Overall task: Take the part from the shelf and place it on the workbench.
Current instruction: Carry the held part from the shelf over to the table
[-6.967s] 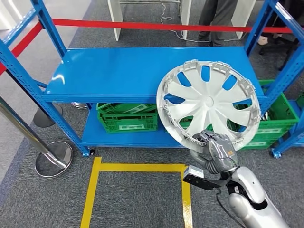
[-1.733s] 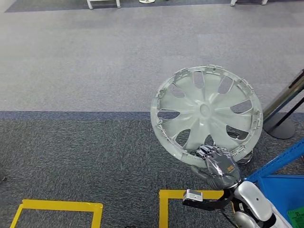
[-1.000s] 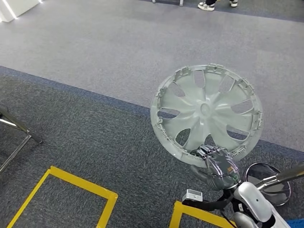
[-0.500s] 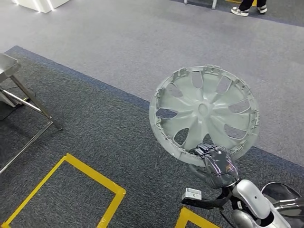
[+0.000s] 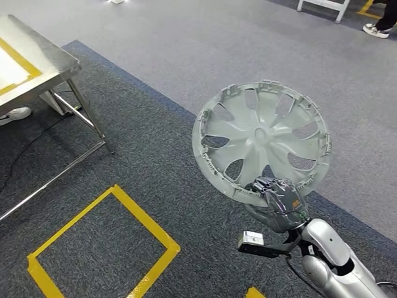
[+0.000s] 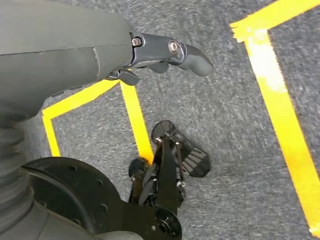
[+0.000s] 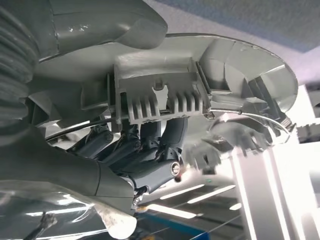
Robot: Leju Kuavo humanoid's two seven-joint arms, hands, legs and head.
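The part is a silver-grey wheel cover [image 5: 260, 139], held tilted above the carpet at the right of the head view. My right hand [image 5: 278, 202] grips its near rim from below. In the right wrist view the dark fingers [image 7: 151, 150] curl under the ribbed clip on the cover's rim [image 7: 162, 95]. The workbench [image 5: 42, 62], a steel table with yellow tape on its top, stands at the far left, well apart from the cover. My left hand [image 6: 113, 45] hangs over the floor holding nothing, one finger stretched out.
A yellow taped square [image 5: 107, 248] marks the dark carpet in front of me. A black cable and a white shoe [image 5: 14, 115] lie under the workbench. A person's shoe [image 5: 376, 30] and a white table leg [image 5: 323, 6] are at the far right.
The whole view has swung round: the blue shelf is gone and the workbench has come in at the upper left. The wheel cover stays in my right hand.
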